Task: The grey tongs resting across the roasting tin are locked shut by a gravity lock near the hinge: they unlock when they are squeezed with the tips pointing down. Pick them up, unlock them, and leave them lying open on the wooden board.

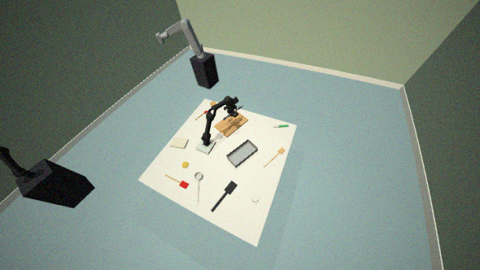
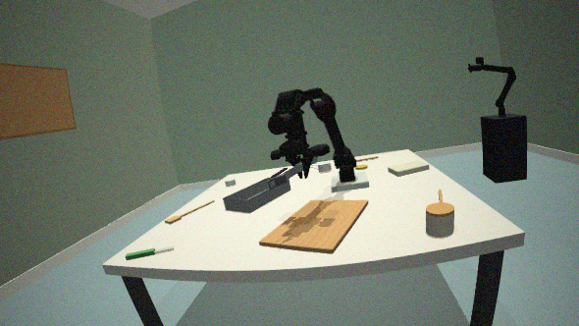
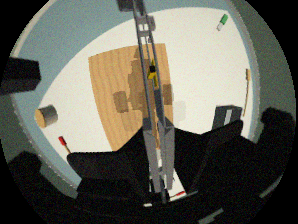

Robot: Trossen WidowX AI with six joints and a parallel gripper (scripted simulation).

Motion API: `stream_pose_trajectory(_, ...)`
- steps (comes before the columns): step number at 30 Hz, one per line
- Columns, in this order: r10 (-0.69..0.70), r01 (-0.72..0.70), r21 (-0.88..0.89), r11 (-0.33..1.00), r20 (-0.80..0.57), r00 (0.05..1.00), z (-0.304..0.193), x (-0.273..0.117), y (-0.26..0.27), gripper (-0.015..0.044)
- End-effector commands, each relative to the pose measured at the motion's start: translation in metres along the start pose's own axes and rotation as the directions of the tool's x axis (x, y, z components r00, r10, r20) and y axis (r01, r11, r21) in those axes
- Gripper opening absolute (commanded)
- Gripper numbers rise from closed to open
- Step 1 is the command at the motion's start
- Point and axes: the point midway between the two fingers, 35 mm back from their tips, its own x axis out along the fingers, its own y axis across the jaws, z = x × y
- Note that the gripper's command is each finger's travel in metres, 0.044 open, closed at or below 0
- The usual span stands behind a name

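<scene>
The grey tongs point(image 2: 293, 172) point(image 3: 168, 150) are held above the table. Their two arms lie close together, with a small yellow and black part between them in the wrist view. The narrow hinge end reaches away from the gripper, toward the left in the exterior view. The tongs look roughly level; whether the lock is released I cannot tell. My gripper point(image 1: 233, 114) point(image 2: 304, 170) point(image 3: 151, 127) is shut on the tongs, over the region of the wooden board point(image 1: 226, 131) point(image 2: 343, 221) point(image 3: 105, 100), where shadows fall. The roasting tin point(image 1: 242, 154) point(image 2: 245, 203) stands beside the board with no tongs across it.
A grey pot with a wooden lid point(image 2: 440, 209) point(image 3: 39, 118) stands beyond the board's other side. A green-handled tool point(image 1: 283, 126) point(image 2: 140, 253) point(image 3: 223, 21) lies near a table corner. A wooden spatula point(image 1: 274, 156) point(image 2: 188, 211) and a black spatula point(image 1: 224, 196) lie around the tin.
</scene>
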Motion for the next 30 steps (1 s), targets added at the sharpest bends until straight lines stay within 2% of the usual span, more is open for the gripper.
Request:
stream_pose_trajectory(1, -0.005, 0.005, 0.002, 1.0, -0.014, 1.0, 0.0, -0.001, 0.0, -0.015)
stream_pose_trajectory(30, -0.005, 0.005, 0.003, 1.0, -0.013, 1.0, 0.005, 0.036, -0.001, -0.015)
